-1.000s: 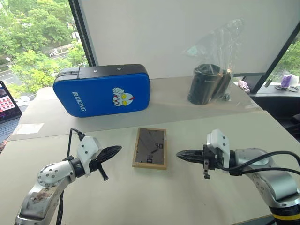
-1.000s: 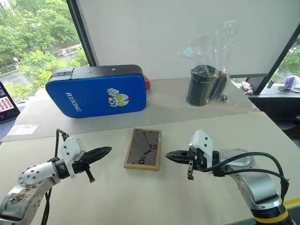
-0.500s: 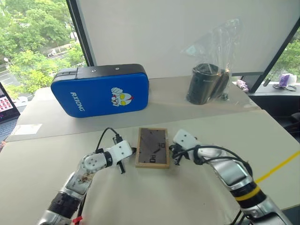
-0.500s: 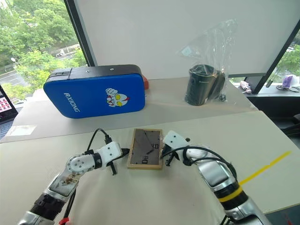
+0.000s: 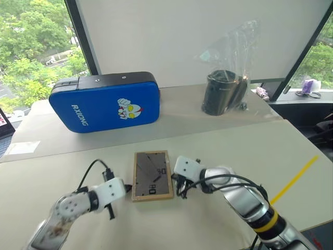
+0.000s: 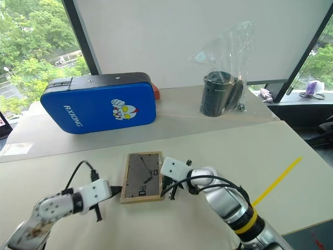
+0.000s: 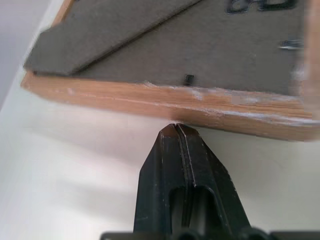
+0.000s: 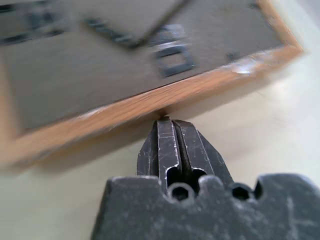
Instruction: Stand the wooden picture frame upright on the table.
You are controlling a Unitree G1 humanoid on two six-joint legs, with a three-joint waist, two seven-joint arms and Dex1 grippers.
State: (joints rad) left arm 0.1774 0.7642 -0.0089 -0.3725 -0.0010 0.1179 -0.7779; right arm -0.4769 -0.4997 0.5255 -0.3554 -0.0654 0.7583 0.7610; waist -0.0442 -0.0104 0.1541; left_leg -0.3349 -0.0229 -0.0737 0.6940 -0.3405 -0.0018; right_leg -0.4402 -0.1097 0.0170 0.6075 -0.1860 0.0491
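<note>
- Black fingers of the left gripper [image 7: 176,131] are seen pressed together, gripping nothing, with the tip touching the wooden side edge of the wooden picture frame [image 5: 151,175].
- Likewise the right gripper [image 8: 166,121] is clenched on nothing, its tip set against the opposite wooden edge.
- Between the two grippers the frame is pinched from both sides, in the lower middle of the head views; the left gripper [image 5: 126,186] lies to its left and the right gripper [image 5: 177,183] to its right, each equally close.
- Flat on the table [image 5: 291,151] the frame lies, dark back panel up, with its long axis running away from the robot, toward the top of the picture.
- A lift or tilt is judged to depend on this two-sided squeeze across the short axis.
- Compared with a second ago, both grippers, then well apart from the frame, have been brought in against its edges, and the camera has shifted.
- Behind, a blue padded case [image 5: 104,103] and a bagged black cylinder [image 5: 218,92] are seen in the upper part.
</note>
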